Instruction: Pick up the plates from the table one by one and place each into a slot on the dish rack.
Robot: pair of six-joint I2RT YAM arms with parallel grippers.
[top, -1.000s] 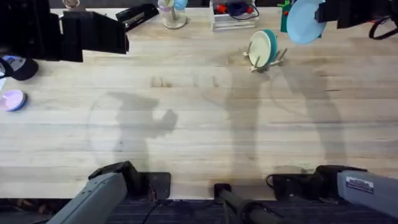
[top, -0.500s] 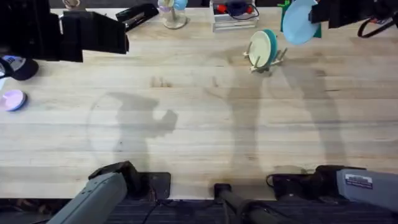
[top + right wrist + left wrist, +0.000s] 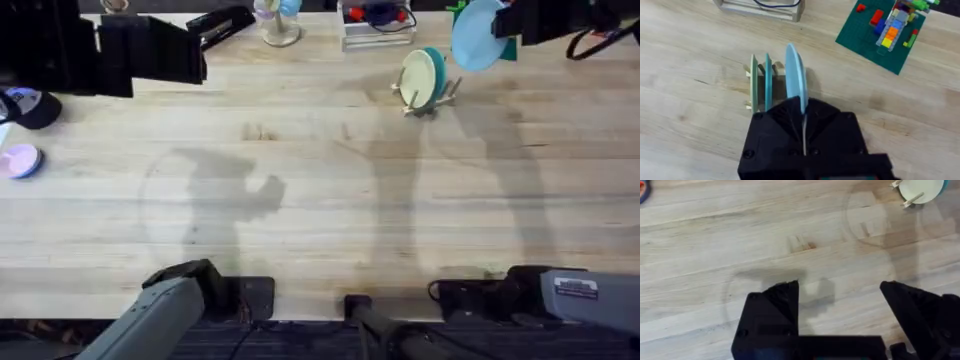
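right gripper [image 3: 804, 131] is pinching the light-blue plate [image 3: 794, 77] by its rim, up above the dish rack [image 3: 756, 85]. Looks light, stiff, slick plastic, so edge grip makes sense; left gripper [image 3: 840, 297] hangs open

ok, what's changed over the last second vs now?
The right gripper, shut on the light blue plate, has carried it a little leftward in the overhead view, nearer the dish rack. The cream-yellow plate and the teal plate behind it stayed in the rack. The left gripper stayed open over bare table.
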